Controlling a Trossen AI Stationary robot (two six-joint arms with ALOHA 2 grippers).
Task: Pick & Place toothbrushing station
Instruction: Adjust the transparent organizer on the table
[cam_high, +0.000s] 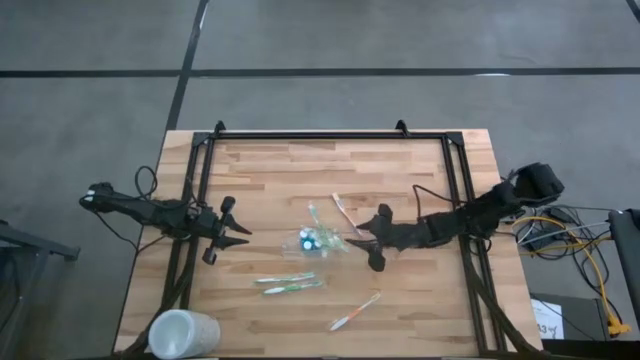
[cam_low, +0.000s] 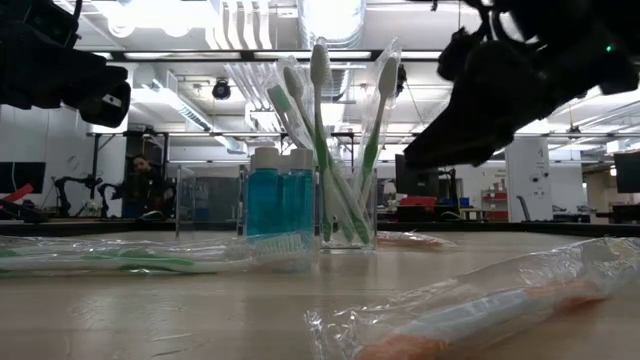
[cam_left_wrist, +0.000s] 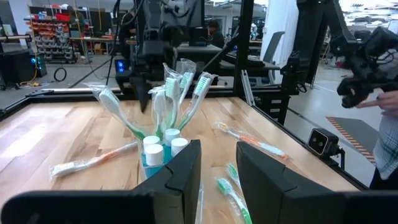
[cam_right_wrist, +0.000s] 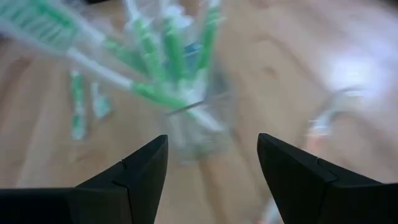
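Wooden table (cam_high: 400, 320): butcher-block top, framed by a dark rail; near edge cut off in the high view.

Right gripper (cam_high: 377, 238): just right of the toothbrushing station, fingers spread wide either side of open space, gripping nothing; the station sits ahead of the gap in the right wrist view, blurred there.

Left gripper (cam_high: 232, 235): well left of the station, fingers partly apart with a narrow gap, nothing between them; finger bases cut off by the frame's edge in the left wrist view.

Frosted white cup (cam_high: 183, 334): far left of and nearer than the station, at the table's near-left corner; partly cut off by the frame.

Toothbrushing station (cam_high: 315, 240): clear holder at mid-table, upright; walls nearly invisible from above. Green-and-white toothbrushes (cam_low: 322, 120) lean out of it in wrappers; count unclear where they overlap.

Blue tubes (cam_low: 282, 195): white-capped, standing close against the station; inside or just beside it cannot be told.

Loose wrapped toothbrushes: green pair (cam_high: 290, 284) nearer than the station, orange one (cam_high: 354, 311) nearer and right of it, another orange one (cam_high: 344, 212) just beyond it; bristles hard to make out.

Person (cam_low: 140, 185): far behind the station, small and dim.
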